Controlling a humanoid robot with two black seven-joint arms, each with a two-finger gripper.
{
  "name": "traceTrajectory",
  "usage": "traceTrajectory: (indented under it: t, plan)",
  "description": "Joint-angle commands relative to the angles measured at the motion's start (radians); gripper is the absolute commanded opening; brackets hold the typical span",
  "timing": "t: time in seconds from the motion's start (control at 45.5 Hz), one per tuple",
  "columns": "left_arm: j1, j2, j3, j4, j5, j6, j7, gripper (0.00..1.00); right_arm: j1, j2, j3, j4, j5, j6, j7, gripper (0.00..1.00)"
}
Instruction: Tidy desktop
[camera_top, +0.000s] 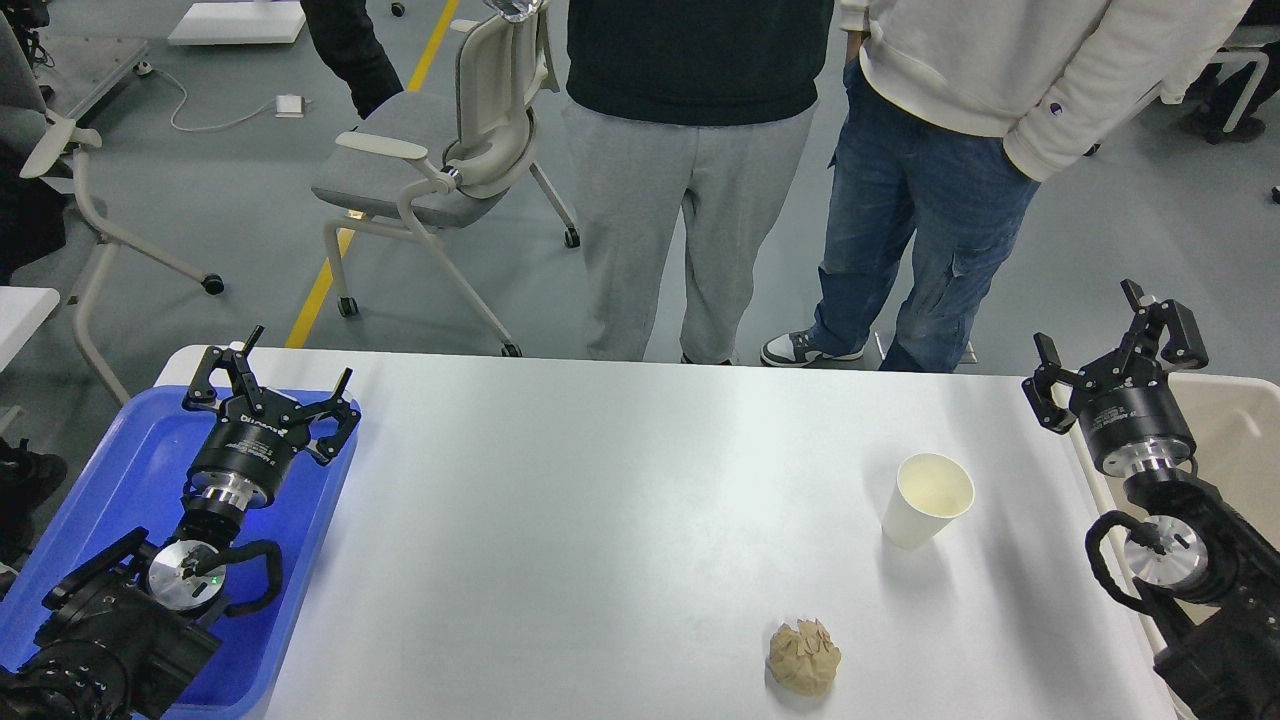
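Note:
The desktop is a wide white tabletop. On its right half a white paper cup stands upright and empty. A crumpled ball of tan paper lies near the front edge, below and left of the cup. My left gripper hovers open over the blue tray at the table's left end, holding nothing. Over the beige bin at the right end, my right gripper is open and empty too. Both grippers are well away from the cup and the paper ball.
Two people stand close behind the table's far edge. A grey office chair sits behind the far left, another chair further left. My arms cover much of the tray and the bin.

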Motion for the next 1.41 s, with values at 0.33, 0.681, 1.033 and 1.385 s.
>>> traceTrajectory:
  t: [0.33,0.681,1.033,1.385]
  plan:
    - [0.0,0.0,0.0,0.0,0.002,0.0,0.0,1.0,0.012,-0.027,-0.007,0.012,0.003,0.002,-0.006,1.0]
    - [0.0,0.0,0.0,0.0,0.0,0.0,0.0,1.0,0.035,-0.217,-0.029,0.254,0.003,0.049,-0.389,1.0]
    - [0.0,0.0,0.0,0.0,0.002,0.0,0.0,1.0,0.118,-0.592,-0.337,0.634,-0.555,0.177,-0.398,1.0]
    - [0.0,0.0,0.0,0.0,0.002,0.0,0.0,1.0,0.335,-0.581,-0.828,0.639,-1.309,0.143,-0.345,1.0]
